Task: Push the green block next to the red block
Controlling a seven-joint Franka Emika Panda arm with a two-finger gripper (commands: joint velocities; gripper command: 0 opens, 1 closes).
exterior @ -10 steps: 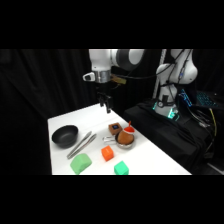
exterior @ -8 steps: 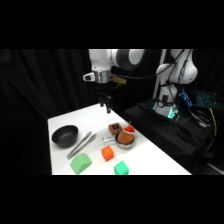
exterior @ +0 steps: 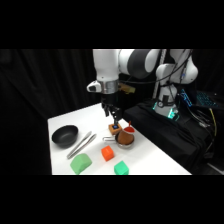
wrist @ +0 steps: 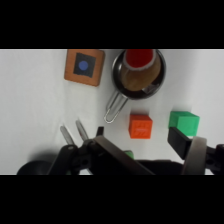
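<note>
The gripper hangs above the middle of the white table, over the brownish-orange piece and the small dark pan. Its fingers are open, as the wrist view shows, and nothing shows in its hold.

In the side view the green block sits at the table's near edge, at about 5 o'clock from the red block — near it but apart, with bare table between. In the wrist view the red block lies just below the pan, and the green block is at its 3 o'clock, a gap between them.

Around them: a black bowl toward 9 o'clock on the table, metal tongs lying between the bowl and the red block, and a larger rounded grass-green block at 7 o'clock from the red one. The pan holds something red, and its wire handle points down beside the red block.

Only the wrist view shows the brownish-orange piece from above — a flat square tile with a dark square and a blue dot at its centre. No writing can be read on anything. Only the side view shows the bowl whole, and the black drapes behind.
</note>
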